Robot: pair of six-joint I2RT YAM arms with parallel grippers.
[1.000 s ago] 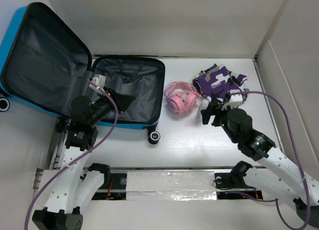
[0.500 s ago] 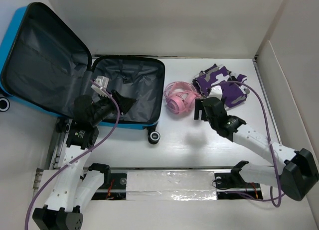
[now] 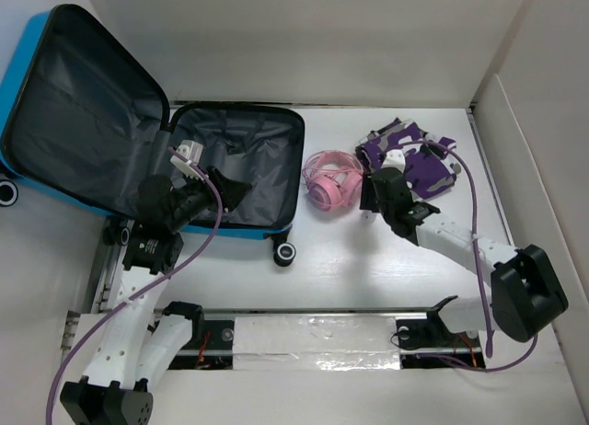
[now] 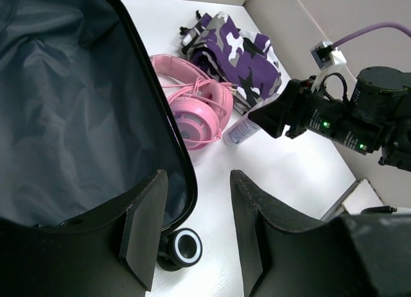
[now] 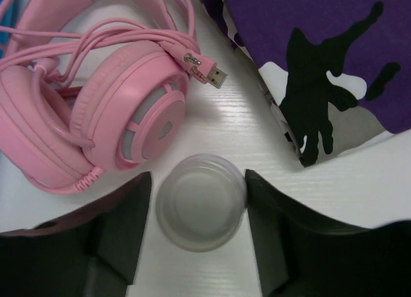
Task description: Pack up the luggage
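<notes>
The luggage [image 3: 248,158] lies open at the left, blue shell, dark grey lining, lid [image 3: 74,112] propped up. My left gripper [image 3: 235,190] hovers over its near right rim, open and holding nothing; the rim [image 4: 173,149] and a wheel [image 4: 184,247] show below its fingers [image 4: 144,226]. A small clear bottle [image 5: 201,210] stands between the pink headphones [image 5: 122,117] and a purple camouflage garment [image 5: 321,53]. My right gripper [image 5: 199,181] straddles the bottle's cap. Its right finger touches the cap, and a thin gap remains on the left.
The headphones [image 3: 331,184] and garment [image 3: 414,154] lie close together right of the luggage. A luggage wheel [image 3: 285,252] sticks out toward the near edge. White walls close the back and right [image 3: 529,167]. A metal rail [image 3: 313,319] runs along the near edge.
My left gripper has opened from shut and stayed over the luggage rim. My right arm reached forward to the bottle beside the headphones, and its jaws have narrowed around the cap.
</notes>
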